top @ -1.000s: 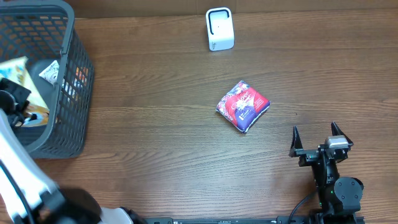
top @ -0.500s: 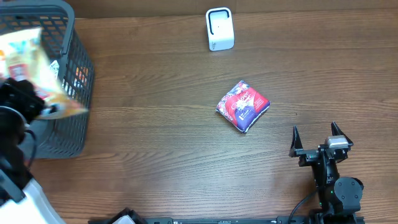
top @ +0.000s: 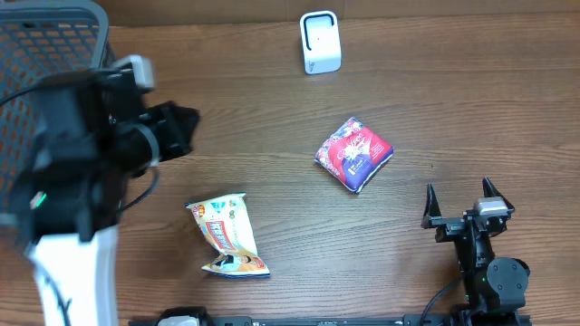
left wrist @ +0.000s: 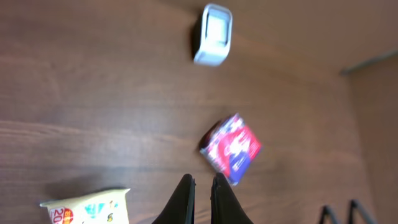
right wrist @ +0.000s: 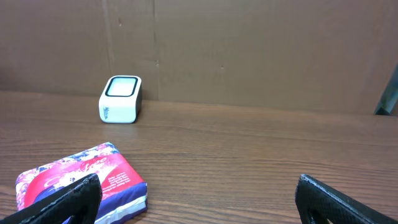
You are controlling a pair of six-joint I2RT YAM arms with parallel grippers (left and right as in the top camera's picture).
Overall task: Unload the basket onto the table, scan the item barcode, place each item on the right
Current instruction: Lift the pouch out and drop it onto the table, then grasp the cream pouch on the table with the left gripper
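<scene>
In the overhead view, locate the snack packet (top: 227, 237) lying flat on the table (top: 272, 100), toward the near edge from the left gripper (top: 186, 127) and apart from it. Its long axis runs roughly from the far edge to the near edge, slightly tilted. The left arm is the nearer one, and it hangs beside the basket (top: 54, 23). The red pouch (top: 353, 154) lies between the two arms, with the scanner (top: 319, 42) well beyond it at the far edge. The right gripper (top: 465, 213) sits near the front edge, fingers spread wide and holding nothing. In the left wrist view, confirm that the fingers are pressed together with nothing between them. The packet shows at the lower left corner, off the gripper's line, so any pickup likely calls for opening first. In the right wrist view, note the two fingers far apart and empty, with the pouch low at the left, just ahead of the left finger.
</scene>
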